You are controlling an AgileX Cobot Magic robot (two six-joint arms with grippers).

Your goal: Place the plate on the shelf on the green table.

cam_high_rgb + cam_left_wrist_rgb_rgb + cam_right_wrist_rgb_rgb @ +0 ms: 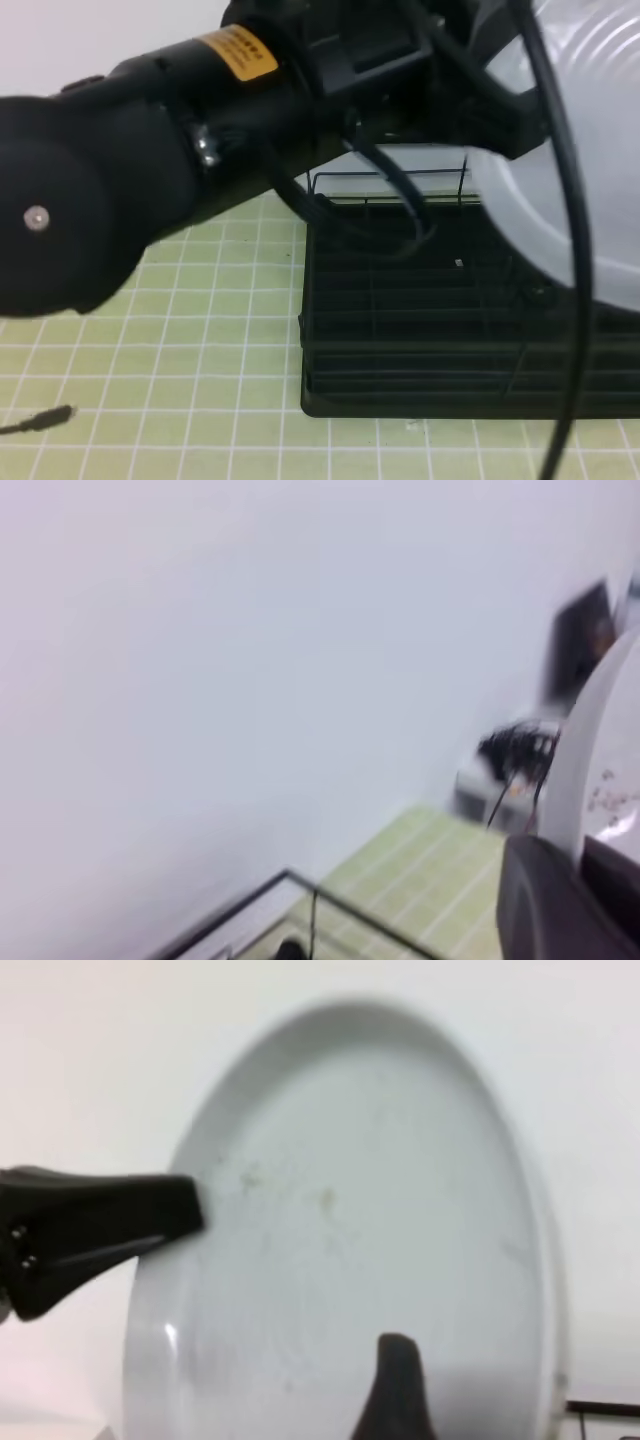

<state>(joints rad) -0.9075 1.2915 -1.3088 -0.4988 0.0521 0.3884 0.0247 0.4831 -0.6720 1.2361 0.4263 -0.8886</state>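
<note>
The pale grey-blue plate (605,120) is held upright, high above the black wire shelf (400,330) on the green table (200,350). My left arm reaches across from the left, and my left gripper (497,115) is shut on the plate's rim. The left wrist view shows the plate (592,750) edge-on beside one finger (540,905). The right wrist view faces the plate (350,1210), with a left finger (110,1220) clamped on its left rim. My right gripper (397,1365) shows as one dark tip, in front of the plate's lower part, the other hidden behind it, gripping the plate.
The shelf's back rail (300,885) stands close to a white wall. A black cable (577,260) hangs in front of the plate and the shelf. A thin black cable end (45,418) lies on the table at the lower left. Dark equipment (515,750) sits beyond the table.
</note>
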